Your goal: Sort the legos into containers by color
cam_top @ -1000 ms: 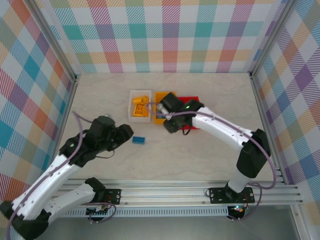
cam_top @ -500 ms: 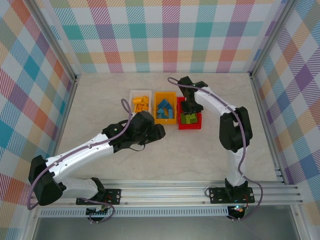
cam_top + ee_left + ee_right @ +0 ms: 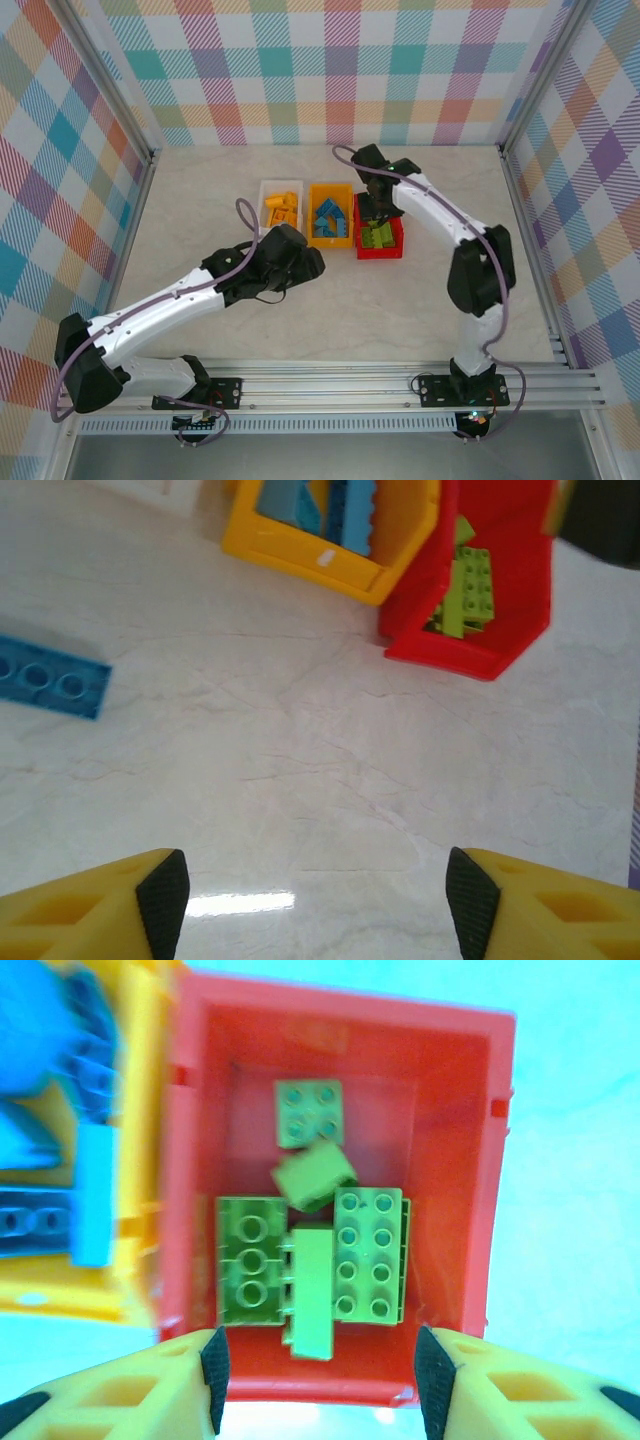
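Three bins stand in a row: a white bin (image 3: 263,225) with yellow bricks (image 3: 281,208), an orange-yellow bin (image 3: 313,238) with blue bricks (image 3: 330,216), and a red bin (image 3: 380,251) with several green bricks (image 3: 370,1250). My right gripper (image 3: 320,1370) hangs open over the red bin's far end, with nothing between its fingers. One loose blue brick (image 3: 45,685) lies flat on the table, left of and beyond my left gripper (image 3: 318,905). That gripper is open and empty, well above bare table just in front of the bins.
The orange-yellow bin (image 3: 310,565) and the red bin (image 3: 470,655) stand close ahead of my left gripper (image 3: 308,264). The right arm (image 3: 440,220) arcs round behind and to the right of the red bin. Checked walls enclose the table.
My left arm has reached forward toward the bins and now covers the loose blue brick in the top view. My right gripper has swung from beside the orange-yellow bin to above the red bin.
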Controlling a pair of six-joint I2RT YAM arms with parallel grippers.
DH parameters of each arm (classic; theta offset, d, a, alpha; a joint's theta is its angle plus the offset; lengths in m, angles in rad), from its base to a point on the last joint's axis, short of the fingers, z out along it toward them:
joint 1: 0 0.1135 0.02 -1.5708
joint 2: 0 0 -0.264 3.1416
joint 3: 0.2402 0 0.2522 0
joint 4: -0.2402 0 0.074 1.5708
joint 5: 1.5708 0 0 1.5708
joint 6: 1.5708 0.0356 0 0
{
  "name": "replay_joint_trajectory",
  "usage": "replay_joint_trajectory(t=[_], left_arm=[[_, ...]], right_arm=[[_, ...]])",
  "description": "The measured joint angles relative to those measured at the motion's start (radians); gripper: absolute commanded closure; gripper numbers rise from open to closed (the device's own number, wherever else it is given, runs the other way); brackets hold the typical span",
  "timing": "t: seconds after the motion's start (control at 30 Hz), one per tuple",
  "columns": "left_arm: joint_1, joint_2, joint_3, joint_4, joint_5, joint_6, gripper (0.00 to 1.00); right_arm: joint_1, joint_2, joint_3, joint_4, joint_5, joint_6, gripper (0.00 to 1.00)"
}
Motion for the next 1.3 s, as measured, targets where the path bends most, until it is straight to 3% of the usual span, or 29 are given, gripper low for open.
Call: replay_joint_trajectory(t=[0.13, 0.3, 0.53, 0.83, 0.93, 1.13, 1.3], left_arm=[[0.097, -0.032, -0.068, -0.030, 0.011, -0.093, 0.23], [0.240, -0.010, -0.170, -0.032, 0.043, -0.231, 0.17], [0.301, 0.151, -0.181, 0.062, 0.069, -0.440, 0.15], [0.317, 0.359, -0.113, 0.099, 0.107, -0.648, 0.15], [0.331, 0.400, -0.093, 0.105, 0.114, -0.687, 0.21], [0.343, 0.471, -0.066, 0.124, 0.116, -0.740, 0.51], [0.343, 0.479, -0.066, 0.126, 0.117, -0.753, 0.62]], right_arm=[[0.084, -0.293, -0.208, 0.148, -0.078, -0.022, 0.39], [0.258, -0.593, -0.510, 0.322, -0.278, -0.071, 0.29], [0.378, -0.685, -0.707, 0.367, -0.408, -0.061, 0.27], [0.440, -0.716, -0.719, 0.376, -0.417, -0.032, 0.28], [0.451, -0.707, -0.718, 0.382, -0.417, -0.029, 0.28], [0.478, -0.665, -0.710, 0.393, -0.413, -0.027, 0.28], [0.488, -0.659, -0.710, 0.396, -0.400, -0.017, 0.29]])
